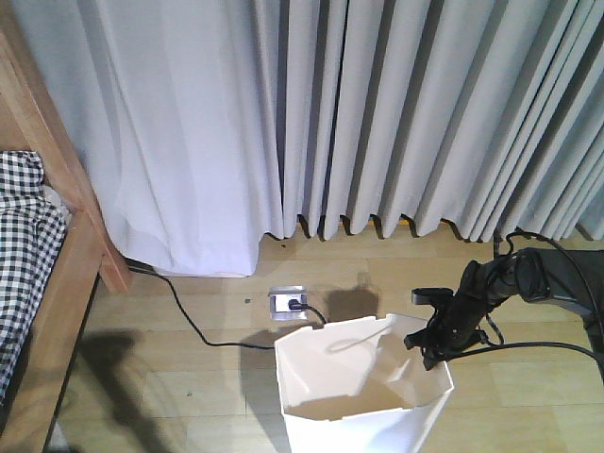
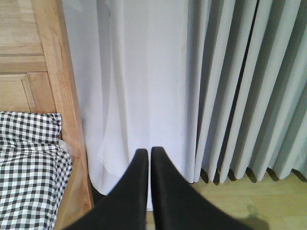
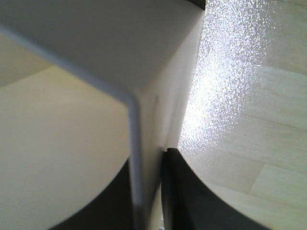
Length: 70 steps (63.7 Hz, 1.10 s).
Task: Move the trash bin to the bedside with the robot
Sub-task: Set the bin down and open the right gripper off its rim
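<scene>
Trash bin: I see the white trash bin (image 1: 363, 392) standing upright on the wooden floor (image 1: 189, 387) at the bottom of the front view, its faceted rim open to the camera and its cream inside showing.
Bin and right hand: my right hand (image 1: 432, 351) sits at the bin's right rim corner; in the right wrist view the thin wall (image 3: 136, 158) runs between the two dark fingers (image 3: 180, 191), one inside and one outside.
Right hand state: I read it as clamped on the bin's wall.
Right arm: the black arm (image 1: 514, 278) reaches in from the right edge, with black cables (image 1: 538, 347) looping beside it.
Bedside: the wooden bed frame (image 1: 66, 283) with black-and-white checked bedding (image 1: 24, 245) lies at the far left of the front view; the bin is well apart from it, with bare floor between.
Left hand: my left hand (image 2: 149, 158) points at the curtains, its two black fingers nearly touching at the tips with nothing between them, so I call it clenched and empty.
Left wrist view: bed frame (image 2: 57, 72) and checked bedding (image 2: 29, 167) on the left, curtain on the right.
Backdrop: pale grey pleated curtains (image 1: 377, 104) hang to the floor behind the bin.
Floor items: a floor socket (image 1: 289, 302) lies just behind the bin, a black cord (image 1: 189, 326) running from it toward the bed.
</scene>
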Tool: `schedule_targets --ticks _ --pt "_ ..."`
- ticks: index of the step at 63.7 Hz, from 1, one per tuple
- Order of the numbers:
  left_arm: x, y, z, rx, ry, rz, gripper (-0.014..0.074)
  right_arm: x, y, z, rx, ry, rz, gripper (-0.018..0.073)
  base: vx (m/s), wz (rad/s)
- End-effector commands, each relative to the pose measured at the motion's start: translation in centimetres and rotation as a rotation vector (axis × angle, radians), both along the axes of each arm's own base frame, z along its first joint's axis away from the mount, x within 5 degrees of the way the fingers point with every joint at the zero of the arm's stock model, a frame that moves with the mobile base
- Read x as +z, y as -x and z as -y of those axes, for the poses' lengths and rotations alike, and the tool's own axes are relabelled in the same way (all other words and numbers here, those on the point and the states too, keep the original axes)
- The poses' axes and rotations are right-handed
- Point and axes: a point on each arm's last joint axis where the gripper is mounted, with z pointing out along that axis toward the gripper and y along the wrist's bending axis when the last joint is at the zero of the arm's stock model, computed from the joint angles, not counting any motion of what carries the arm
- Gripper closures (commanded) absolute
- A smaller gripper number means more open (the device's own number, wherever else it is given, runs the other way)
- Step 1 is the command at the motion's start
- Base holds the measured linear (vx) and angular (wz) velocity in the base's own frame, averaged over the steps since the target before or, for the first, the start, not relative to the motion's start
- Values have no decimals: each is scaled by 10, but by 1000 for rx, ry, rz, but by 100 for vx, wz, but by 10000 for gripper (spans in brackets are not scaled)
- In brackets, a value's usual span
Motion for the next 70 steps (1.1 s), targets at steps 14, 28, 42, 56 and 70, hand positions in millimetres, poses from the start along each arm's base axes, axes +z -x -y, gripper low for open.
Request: schedule_targets --ticks 14,28,42,56,70 --pt "1 -1 0 -1 8 65 602 35 -38 -1 -106 -30 141 505 0 0" --pt "1 -1 0 -1 8 65 602 16 -27 0 -84 -18 139 498 0 0" --pt "1 -1 0 -1 8 65 602 1 -16 -1 -80 -12 114 486 0 0" --pt "1 -1 0 -1 8 65 602 -1 -17 0 -82 -4 127 409 0 0" --pt "1 -1 0 -1 8 65 602 -1 -17 1 -65 4 129 202 0 0"
